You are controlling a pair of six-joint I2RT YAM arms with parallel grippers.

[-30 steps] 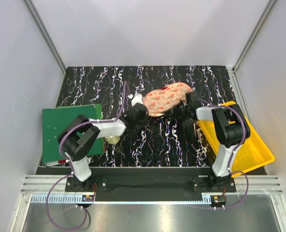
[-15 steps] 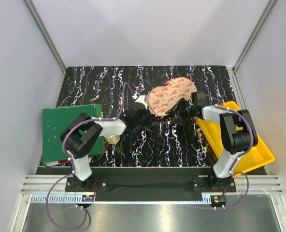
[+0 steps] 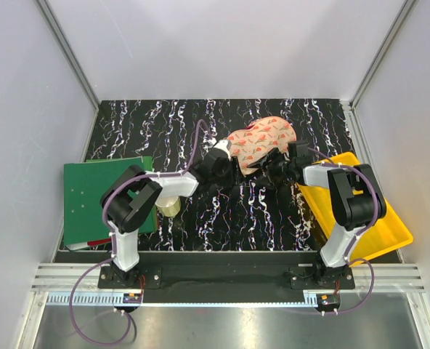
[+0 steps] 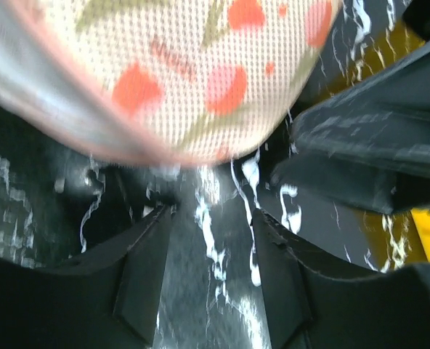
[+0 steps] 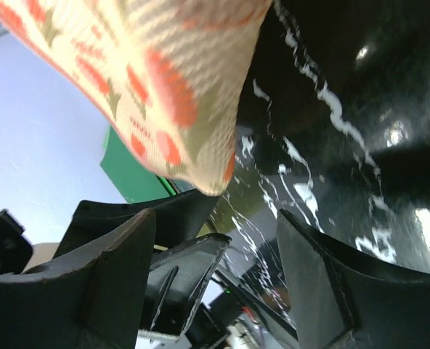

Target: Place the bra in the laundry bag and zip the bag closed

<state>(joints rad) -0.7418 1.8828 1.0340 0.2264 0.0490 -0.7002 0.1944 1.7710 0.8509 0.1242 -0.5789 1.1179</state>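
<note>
— Starting at the left gripper [image 4: 213, 218]: is it holding anything?
— No. Its jaws stand apart with only the black marbled table [image 3: 222, 218] between them. The laundry bag [image 4: 200, 73] lies just past the tips.
— And the right gripper [image 5: 216, 218]?
— Spread wide too, nothing gripped, with the bag's end just beyond it.
— And from above?
— The bag sits toward the far middle, with a gripper at each near corner. A yellow tray [image 3: 378, 225] lies to the right, and a green board [image 3: 102, 193] well to the left.
</note>
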